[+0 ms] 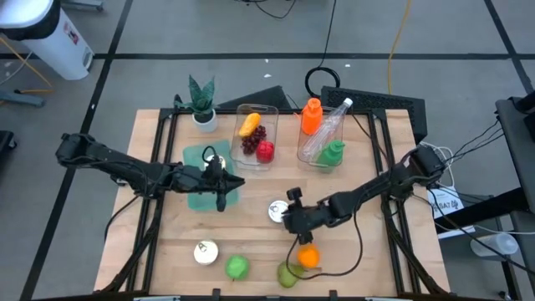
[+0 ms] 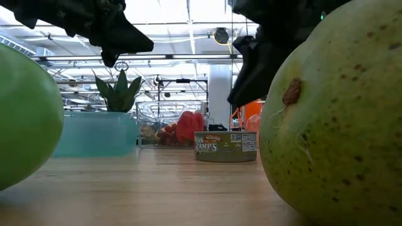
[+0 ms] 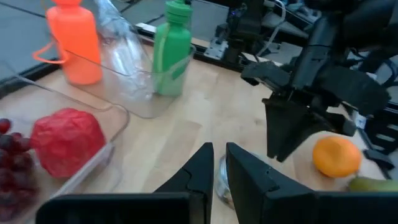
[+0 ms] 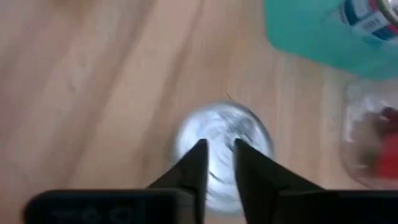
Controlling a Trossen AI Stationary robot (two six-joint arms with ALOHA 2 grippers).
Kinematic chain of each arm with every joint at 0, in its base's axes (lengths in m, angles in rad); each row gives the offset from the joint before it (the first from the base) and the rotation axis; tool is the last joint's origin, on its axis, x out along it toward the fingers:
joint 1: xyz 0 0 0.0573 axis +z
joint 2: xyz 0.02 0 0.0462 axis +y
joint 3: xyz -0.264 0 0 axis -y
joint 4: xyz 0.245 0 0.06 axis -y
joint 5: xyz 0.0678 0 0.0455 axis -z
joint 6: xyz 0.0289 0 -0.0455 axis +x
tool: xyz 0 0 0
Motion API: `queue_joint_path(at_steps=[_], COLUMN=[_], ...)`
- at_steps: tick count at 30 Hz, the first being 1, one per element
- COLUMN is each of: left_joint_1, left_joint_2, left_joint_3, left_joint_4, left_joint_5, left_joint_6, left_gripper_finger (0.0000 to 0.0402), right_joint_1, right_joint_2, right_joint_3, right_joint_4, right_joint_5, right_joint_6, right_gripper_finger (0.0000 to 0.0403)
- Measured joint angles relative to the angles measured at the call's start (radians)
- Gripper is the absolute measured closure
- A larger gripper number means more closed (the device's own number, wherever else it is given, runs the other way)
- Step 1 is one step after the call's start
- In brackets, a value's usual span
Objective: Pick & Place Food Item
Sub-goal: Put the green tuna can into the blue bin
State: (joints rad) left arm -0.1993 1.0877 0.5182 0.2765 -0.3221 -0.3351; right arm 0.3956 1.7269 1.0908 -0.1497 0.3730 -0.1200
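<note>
Overhead, right gripper (image 4: pixel 216 163), jaws slightly parted, hangs above the can (image 4: pixel 225 140); left jaws clenched.

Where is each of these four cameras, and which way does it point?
High: overhead, straight down; both arms, the can.
Low: table height, looking level past the can; dark arm parts overhead.
Left wrist: past the left claw toward the orange.
Right wrist: down past the right claw onto the can.
Shared: the can.
</note>
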Motion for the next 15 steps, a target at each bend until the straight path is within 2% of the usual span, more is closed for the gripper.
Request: queue_joint_path(at_steps=[3,7,11,15], left_joint_1=[0.001,0.001,0.000,0.001], left_joint_2=[0.000,0.000,0.000,0.000], left_joint_3=[0.000,0.000,0.000,0.000], left_joint_4=[0.007,0.007,0.013,0.013], left_joint_5=[0.008,0.008,0.010,0.009], left_joint_6=[-0.001,-0.006,-0.009,-0.011], left_gripper_finger=[0.0350,0.0350,0.0350,0.0350], right_joint_1=[0.010,0.020,0.043,0.046], right_joint_2=[0.028,0.065,0.080,0.109], right_joint_3=[0.040,0.075,0.075,0.071], right_joint_4=[-0.058,-0.158,-0.170,-0.172], right_joint_5=[0.013,0.001,0.015,0.049], right_joint_6=[0.060,0.057,0.056,0.046], right_gripper_finger=[0.0291,0.0245,0.0234,0.0248])
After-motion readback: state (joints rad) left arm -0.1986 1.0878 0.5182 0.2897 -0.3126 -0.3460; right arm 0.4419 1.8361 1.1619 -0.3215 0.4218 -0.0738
